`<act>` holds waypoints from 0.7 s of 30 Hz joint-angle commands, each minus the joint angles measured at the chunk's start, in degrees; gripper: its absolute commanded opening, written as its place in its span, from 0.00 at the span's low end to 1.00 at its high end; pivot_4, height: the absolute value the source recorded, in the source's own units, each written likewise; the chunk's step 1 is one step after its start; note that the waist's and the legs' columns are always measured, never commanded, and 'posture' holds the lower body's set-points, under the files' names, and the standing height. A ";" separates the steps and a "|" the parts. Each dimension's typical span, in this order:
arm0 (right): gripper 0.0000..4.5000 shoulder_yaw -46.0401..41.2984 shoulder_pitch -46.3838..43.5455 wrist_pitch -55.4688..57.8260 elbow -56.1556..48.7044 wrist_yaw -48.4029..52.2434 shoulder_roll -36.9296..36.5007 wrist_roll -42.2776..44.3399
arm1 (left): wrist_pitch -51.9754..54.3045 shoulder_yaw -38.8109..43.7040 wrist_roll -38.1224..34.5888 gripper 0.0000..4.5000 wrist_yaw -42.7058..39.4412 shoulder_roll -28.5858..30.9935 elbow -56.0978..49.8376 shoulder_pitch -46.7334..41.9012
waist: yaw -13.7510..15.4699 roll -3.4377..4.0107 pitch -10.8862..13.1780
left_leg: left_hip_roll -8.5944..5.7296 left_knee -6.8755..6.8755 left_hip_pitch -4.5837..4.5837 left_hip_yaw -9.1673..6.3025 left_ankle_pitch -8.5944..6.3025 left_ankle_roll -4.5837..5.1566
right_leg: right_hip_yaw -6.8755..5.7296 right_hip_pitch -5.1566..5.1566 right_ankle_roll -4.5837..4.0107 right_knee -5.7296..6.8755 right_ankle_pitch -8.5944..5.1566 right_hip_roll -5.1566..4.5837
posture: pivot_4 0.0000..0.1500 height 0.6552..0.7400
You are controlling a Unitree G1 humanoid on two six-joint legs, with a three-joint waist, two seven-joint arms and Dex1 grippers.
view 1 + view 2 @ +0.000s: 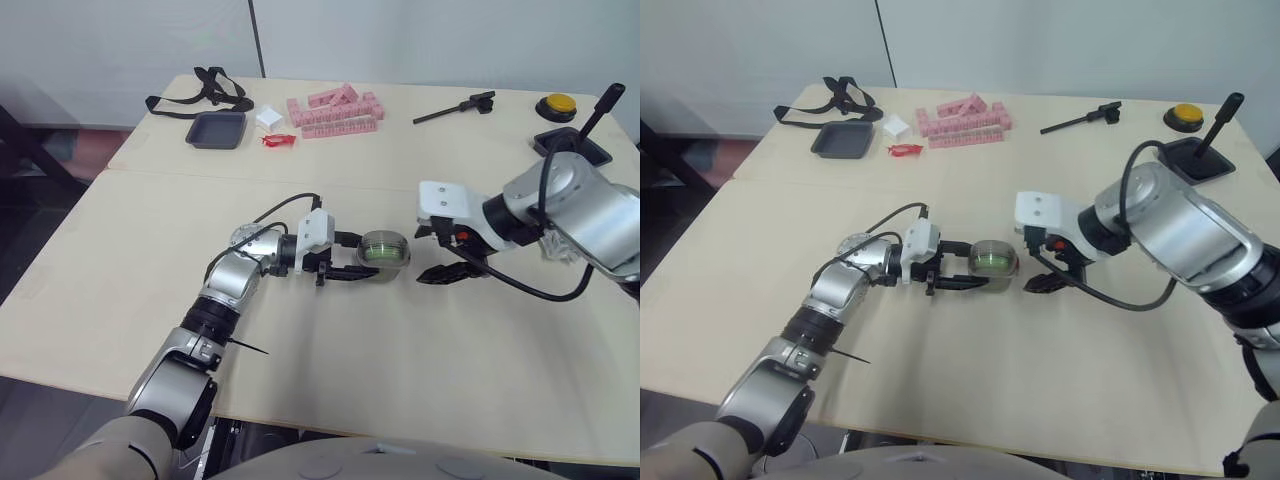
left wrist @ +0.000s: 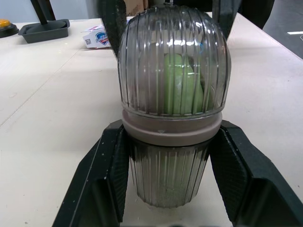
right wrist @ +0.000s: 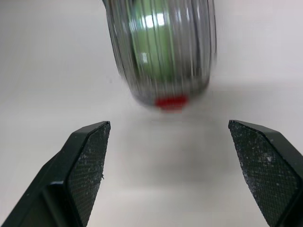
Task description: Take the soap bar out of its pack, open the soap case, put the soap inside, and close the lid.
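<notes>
1. Spanning most of the head view: pale table [image 1: 420, 360].
2. R gripper [image 1: 428, 254], centre-right: fingers spread wide, holding nothing, just beside soap case [image 1: 386, 250], not touching.
3. L gripper [image 1: 366, 257], centre: fingers clamped on both sides of soap case, near its base.
4. Soap case mid-frame, ribbed clear lid closed.
5. Green soap [image 2: 182, 85] inside, seen thru lid.

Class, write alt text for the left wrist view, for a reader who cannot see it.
A ribbed, clear soap case with its lid closed and green soap inside sits between the two black fingers of the left gripper, on a pale table.
</notes>
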 commanded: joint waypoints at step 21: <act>0.01 -33.53 33.34 -26.50 8.41 -5.91 10.72 10.01 | -0.21 1.37 -0.56 0.43 -0.37 0.54 0.46 -0.95 | 0.05 -0.02 0.00 | 0.01 0.13 -0.19 -0.01 -0.01 0.04 | -0.05 -0.15 -0.04 0.01 -0.02 -0.03 | 1.00 0.66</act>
